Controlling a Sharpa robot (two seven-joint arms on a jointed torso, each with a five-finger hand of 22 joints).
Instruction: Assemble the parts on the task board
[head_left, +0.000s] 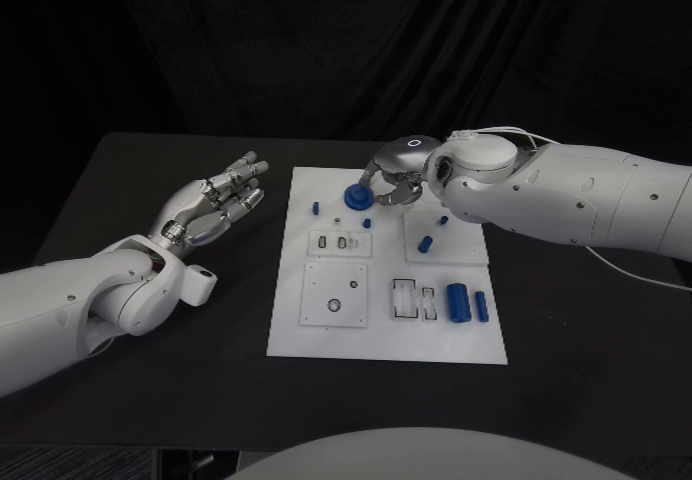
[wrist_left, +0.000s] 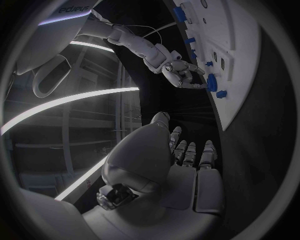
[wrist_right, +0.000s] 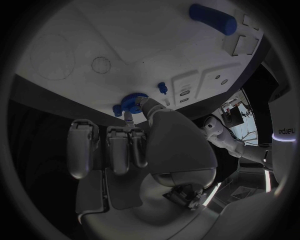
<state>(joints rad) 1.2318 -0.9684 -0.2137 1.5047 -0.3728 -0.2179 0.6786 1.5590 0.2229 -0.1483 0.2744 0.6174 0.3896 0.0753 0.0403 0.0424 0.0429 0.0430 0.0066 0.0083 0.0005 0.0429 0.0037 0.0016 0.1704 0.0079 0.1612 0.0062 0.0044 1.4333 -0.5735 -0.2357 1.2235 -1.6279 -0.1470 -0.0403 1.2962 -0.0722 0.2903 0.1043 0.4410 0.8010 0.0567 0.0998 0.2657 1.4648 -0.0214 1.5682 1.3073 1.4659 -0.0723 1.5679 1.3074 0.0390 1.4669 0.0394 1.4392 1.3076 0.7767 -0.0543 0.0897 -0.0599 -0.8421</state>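
The white task board (head_left: 387, 330) lies in the middle of the black table. My right hand (head_left: 392, 178) hovers over the board's far edge and pinches a round blue toothed part (head_left: 359, 197) between thumb and fingertips. The right wrist view shows that part (wrist_right: 131, 101) at the fingertips, just above the board (wrist_right: 125, 45). My left hand (head_left: 216, 200) is held open with fingers spread, over the table just left of the board, holding nothing. From the left wrist view, the right hand (wrist_left: 181, 70) and its blue part (wrist_left: 211, 82) sit at the board's edge (wrist_left: 240, 60).
Small blue pegs (head_left: 316, 208) (head_left: 366, 223) (head_left: 426, 243) are on the board's far half. Two blue cylinders (head_left: 457, 302) (head_left: 480, 306) lie near its right front, beside white slotted blocks (head_left: 411, 299). A raised square plate (head_left: 333, 293) sits at the front left.
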